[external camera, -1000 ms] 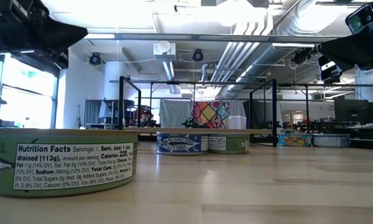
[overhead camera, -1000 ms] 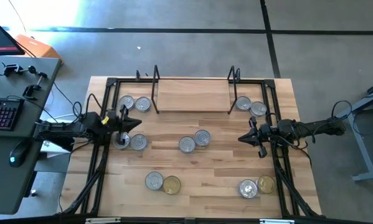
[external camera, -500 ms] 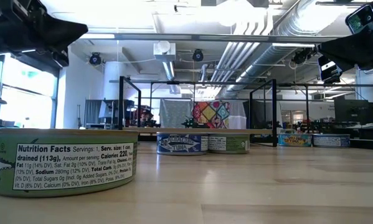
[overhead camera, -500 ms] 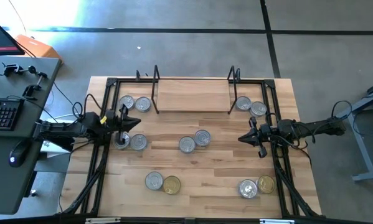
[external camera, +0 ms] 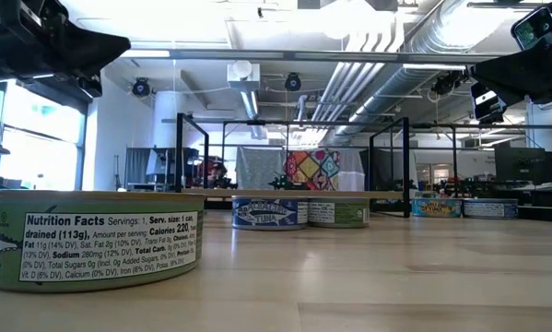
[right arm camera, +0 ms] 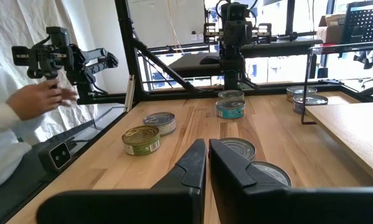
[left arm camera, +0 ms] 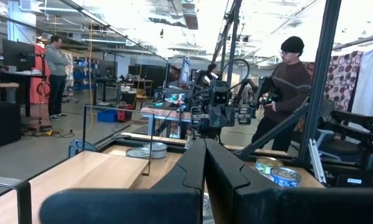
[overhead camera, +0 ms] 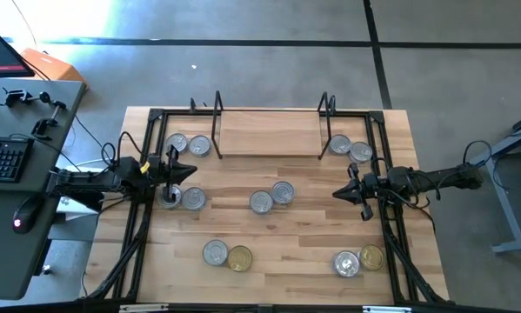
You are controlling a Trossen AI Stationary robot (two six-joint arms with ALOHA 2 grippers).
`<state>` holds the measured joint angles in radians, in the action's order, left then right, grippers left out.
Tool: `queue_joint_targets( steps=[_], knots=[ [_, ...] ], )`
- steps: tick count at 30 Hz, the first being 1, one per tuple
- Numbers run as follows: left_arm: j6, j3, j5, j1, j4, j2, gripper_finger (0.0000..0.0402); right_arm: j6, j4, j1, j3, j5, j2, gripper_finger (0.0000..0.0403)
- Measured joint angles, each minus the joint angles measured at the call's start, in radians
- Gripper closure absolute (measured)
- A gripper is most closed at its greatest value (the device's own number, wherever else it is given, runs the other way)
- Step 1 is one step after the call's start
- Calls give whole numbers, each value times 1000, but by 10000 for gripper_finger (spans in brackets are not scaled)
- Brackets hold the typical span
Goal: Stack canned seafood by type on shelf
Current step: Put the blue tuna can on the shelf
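Observation:
The shelf (overhead camera: 269, 132) is a light-wood board with black wire frames at its ends, and it lies bare at the table's far middle. The canned seafood stands on the table top in pairs: two silver tins (overhead camera: 187, 145) left of the shelf, two (overhead camera: 350, 149) right of it, two (overhead camera: 183, 198) under my left arm, two (overhead camera: 271, 197) in the middle, and silver-and-gold pairs at the near edge (overhead camera: 226, 256) (overhead camera: 358, 260). My left gripper (overhead camera: 193, 171) (left arm camera: 205, 146) hangs shut above the left side. My right gripper (overhead camera: 336, 193) (right arm camera: 208, 148) hangs shut above the right side. Both point toward the table's middle.
Black frame rails (overhead camera: 147, 217) (overhead camera: 390, 235) run along both table sides. A desk with a keyboard (overhead camera: 3, 159) stands left of the table. A person (left arm camera: 286, 87) stands beyond the right side, and a person's hand (right arm camera: 46, 96) shows beyond the near side.
In the low view the pointed tip of my left gripper has stayed in sight at the upper left. No tin has moved, and my right gripper has kept still.

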<state>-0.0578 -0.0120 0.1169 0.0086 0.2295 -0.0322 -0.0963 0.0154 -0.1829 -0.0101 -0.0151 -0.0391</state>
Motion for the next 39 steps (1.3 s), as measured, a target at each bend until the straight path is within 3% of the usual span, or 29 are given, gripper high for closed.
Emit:
queue_joint_targets(
  steps=[16, 39],
  knots=[
    [21, 0, 4, -9, 6, 2, 401, 0, 0, 0, 0, 0, 0, 391],
    [-121, 0, -3, -69, 2, 2, 401, 0, 0, 0, 0, 0, 0, 391]
  ],
)
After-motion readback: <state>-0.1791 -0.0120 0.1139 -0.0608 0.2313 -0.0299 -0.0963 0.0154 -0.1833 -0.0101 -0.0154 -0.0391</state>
